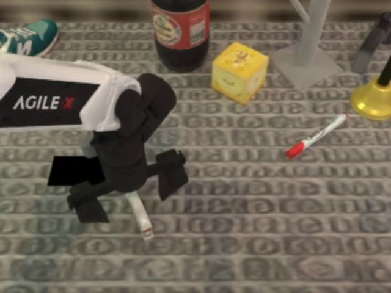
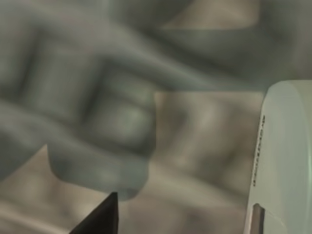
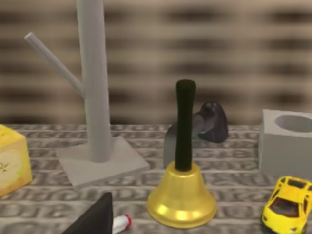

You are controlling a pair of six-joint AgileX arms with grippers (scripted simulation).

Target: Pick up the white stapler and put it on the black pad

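The white stapler [image 1: 141, 217] lies on the patterned table at the lower left of the top view, its far end under my left gripper [image 1: 129, 189]. That gripper hangs open just over it, one black finger [image 1: 89, 206] to its left and the other [image 1: 171, 174] to its right. The left wrist view has the stapler [image 2: 287, 161] close up, beside one finger [image 2: 100, 220]. The black pad [image 1: 68, 171] lies flat left of the gripper, partly under the arm. My right gripper stays parked off the top view; one of its fingers [image 3: 96, 217] shows, well to one side, with nothing held.
At the back stand a dark bottle [image 1: 181, 30], a yellow cube [image 1: 239, 71] and a grey stand [image 1: 305, 58]. A gold bell [image 1: 372, 97] and a red-capped white marker [image 1: 316, 137] are at the right. A teal shoe [image 1: 27, 36] sits at the back left.
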